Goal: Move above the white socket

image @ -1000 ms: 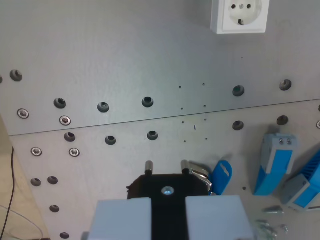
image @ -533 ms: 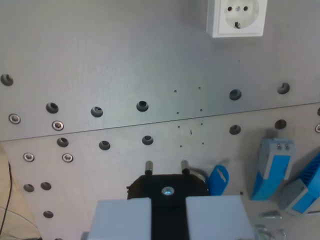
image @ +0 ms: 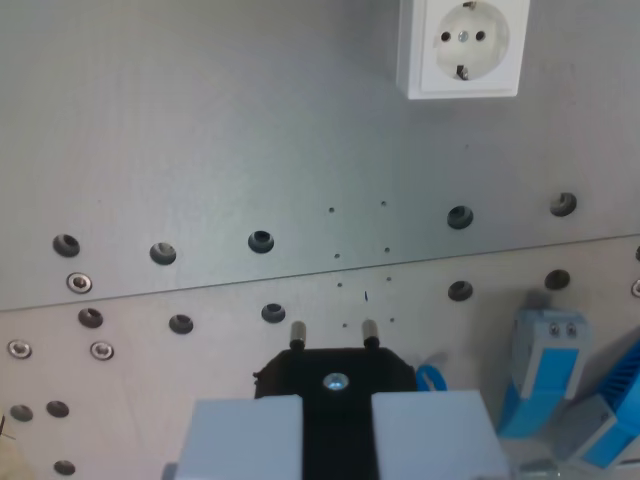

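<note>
The white socket (image: 461, 47) is fixed to the grey metal plate (image: 220, 130) at the top of the wrist view, right of centre. My gripper (image: 336, 400) sits at the bottom centre, its grey fingers (image: 250, 435) shut on a black plug (image: 338, 372). The plug's two metal pins point up the picture, toward the plate. The socket lies well above and to the wrist view's right of the plug.
The plate has rows of holes and screws across the middle and lower left. Blue and grey parts (image: 540, 368) stand at the lower right, with another (image: 610, 425) in the corner. A blue piece (image: 430, 378) peeks out beside the plug.
The whole scene has slid down and to the left in the picture, so the camera has moved. The socket shows more fully and nearer the centre. The plug stays held.
</note>
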Motion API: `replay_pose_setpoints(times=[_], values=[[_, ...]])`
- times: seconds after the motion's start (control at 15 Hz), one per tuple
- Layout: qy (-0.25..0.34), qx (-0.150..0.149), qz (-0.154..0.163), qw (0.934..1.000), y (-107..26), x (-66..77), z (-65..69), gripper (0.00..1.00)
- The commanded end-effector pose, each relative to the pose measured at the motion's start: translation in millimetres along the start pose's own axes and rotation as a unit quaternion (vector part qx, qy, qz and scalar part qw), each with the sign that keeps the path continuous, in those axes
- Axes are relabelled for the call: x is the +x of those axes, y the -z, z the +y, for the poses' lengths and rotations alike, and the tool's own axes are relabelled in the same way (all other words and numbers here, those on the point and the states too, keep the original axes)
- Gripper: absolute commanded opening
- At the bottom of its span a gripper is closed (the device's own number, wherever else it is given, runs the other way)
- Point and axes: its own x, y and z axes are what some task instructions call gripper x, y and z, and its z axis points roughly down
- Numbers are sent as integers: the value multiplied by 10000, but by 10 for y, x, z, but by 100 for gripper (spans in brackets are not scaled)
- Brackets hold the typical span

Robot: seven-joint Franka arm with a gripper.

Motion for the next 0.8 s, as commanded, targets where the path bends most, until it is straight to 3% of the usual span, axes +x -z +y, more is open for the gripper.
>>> replay_pose_setpoints(times=[0.07, 0.8], values=[[113, -26, 430, 9990, -170, 34, 99, 0], [142, -126, 537, 9984, -710, 136, 355, 0]])
